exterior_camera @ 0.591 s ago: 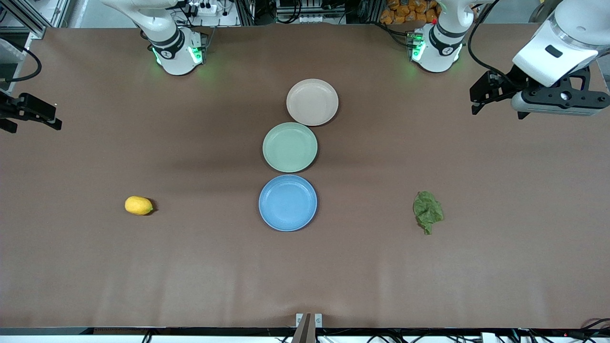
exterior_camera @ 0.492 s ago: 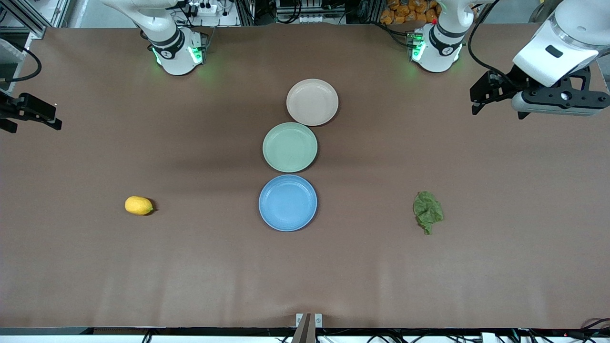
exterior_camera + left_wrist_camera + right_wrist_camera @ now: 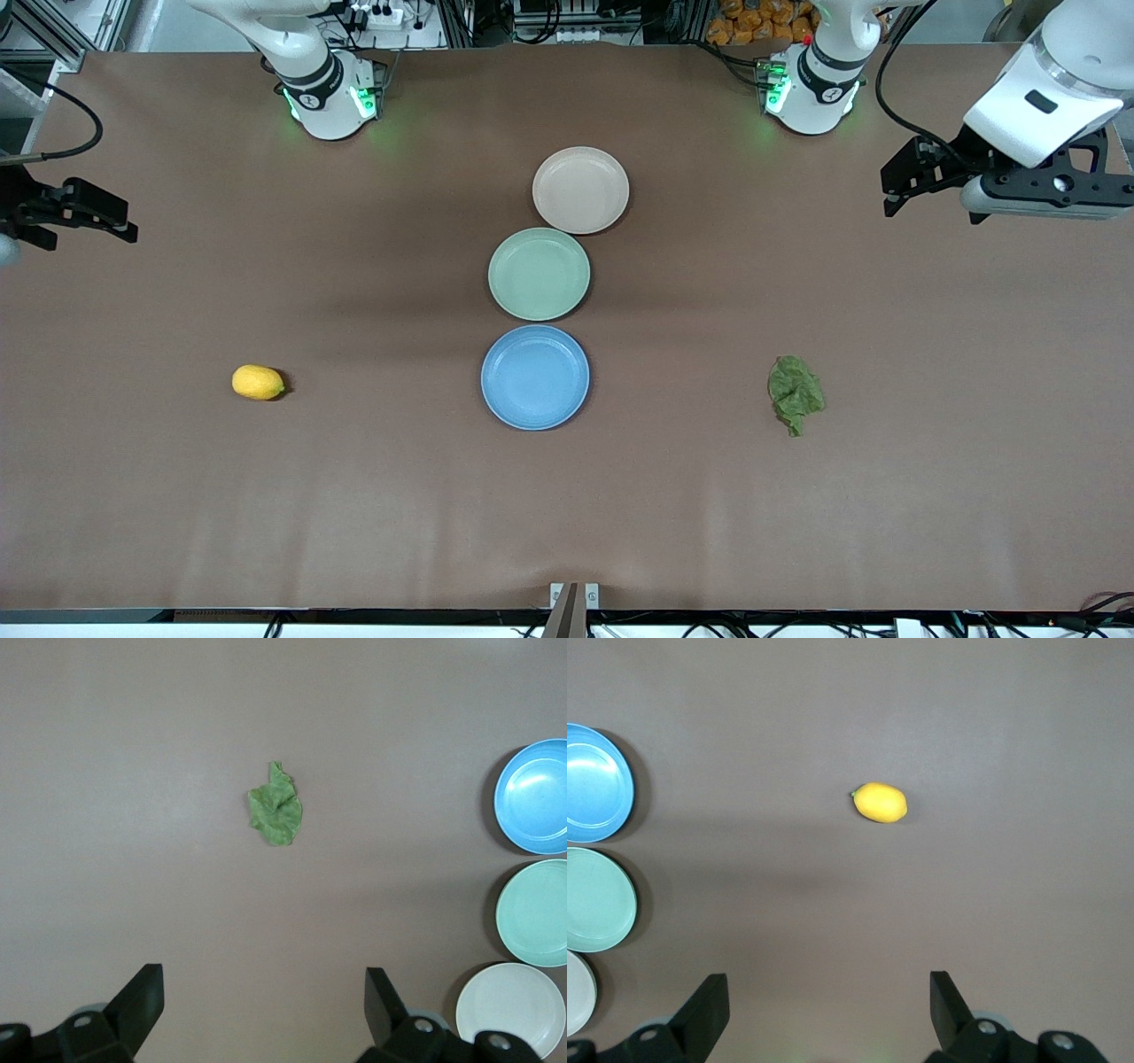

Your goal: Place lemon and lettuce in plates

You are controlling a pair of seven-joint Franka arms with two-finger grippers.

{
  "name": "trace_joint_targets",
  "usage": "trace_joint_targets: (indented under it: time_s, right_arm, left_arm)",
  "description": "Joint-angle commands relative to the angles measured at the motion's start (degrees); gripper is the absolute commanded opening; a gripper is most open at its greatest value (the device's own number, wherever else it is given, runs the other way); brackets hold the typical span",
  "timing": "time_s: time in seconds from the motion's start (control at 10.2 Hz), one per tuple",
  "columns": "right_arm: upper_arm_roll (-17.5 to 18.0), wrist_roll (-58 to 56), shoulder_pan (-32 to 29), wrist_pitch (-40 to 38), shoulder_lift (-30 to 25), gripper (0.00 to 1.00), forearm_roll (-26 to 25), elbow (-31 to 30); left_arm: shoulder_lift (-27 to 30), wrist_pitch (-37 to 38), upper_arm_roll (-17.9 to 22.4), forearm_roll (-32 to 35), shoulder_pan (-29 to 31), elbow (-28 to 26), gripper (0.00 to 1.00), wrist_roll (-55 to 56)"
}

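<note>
The yellow lemon (image 3: 258,382) lies on the table toward the right arm's end and shows in the right wrist view (image 3: 881,803). The dark green lettuce (image 3: 796,393) lies toward the left arm's end and shows in the left wrist view (image 3: 275,809). The blue plate (image 3: 535,377) and the beige-pink plate (image 3: 580,190) are empty at mid-table. My left gripper (image 3: 889,197) is open and empty, high over the table's end, apart from the lettuce. My right gripper (image 3: 124,220) is open and empty, high over its end, apart from the lemon.
A pale green plate (image 3: 539,273) sits empty between the blue and beige-pink plates, the three in a row. Both arm bases stand along the table's edge farthest from the front camera. The brown table (image 3: 372,496) is bare round the lemon and the lettuce.
My right gripper has moved a little toward the middle of the table. My left gripper has shifted slightly. The lemon, lettuce and plates have not moved.
</note>
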State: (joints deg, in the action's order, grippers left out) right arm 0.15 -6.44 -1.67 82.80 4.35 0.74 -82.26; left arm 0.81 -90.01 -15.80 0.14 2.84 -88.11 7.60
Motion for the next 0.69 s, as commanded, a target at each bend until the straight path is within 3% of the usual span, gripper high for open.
trace_joint_targets:
  time_s: [0.0,0.39,0.59]
  right_arm:
    - [0.11,-0.60,-0.27,0.51,-1.36,1.00,0.49,-1.85]
    - [0.20,-0.60,-0.09,11.83,-3.20,1.00,0.49,-13.25]
    - [0.20,-0.77,-0.18,18.84,-3.03,1.00,0.40,-19.31]
  left_arm:
    - [-4.13,0.72,0.16,-0.76,0.32,1.36,1.00,0.39]
    - [-11.87,-11.38,0.07,-0.14,0.41,-3.10,1.00,4.16]
    - [-13.37,-23.03,-0.02,1.78,0.23,-11.33,1.00,8.38]
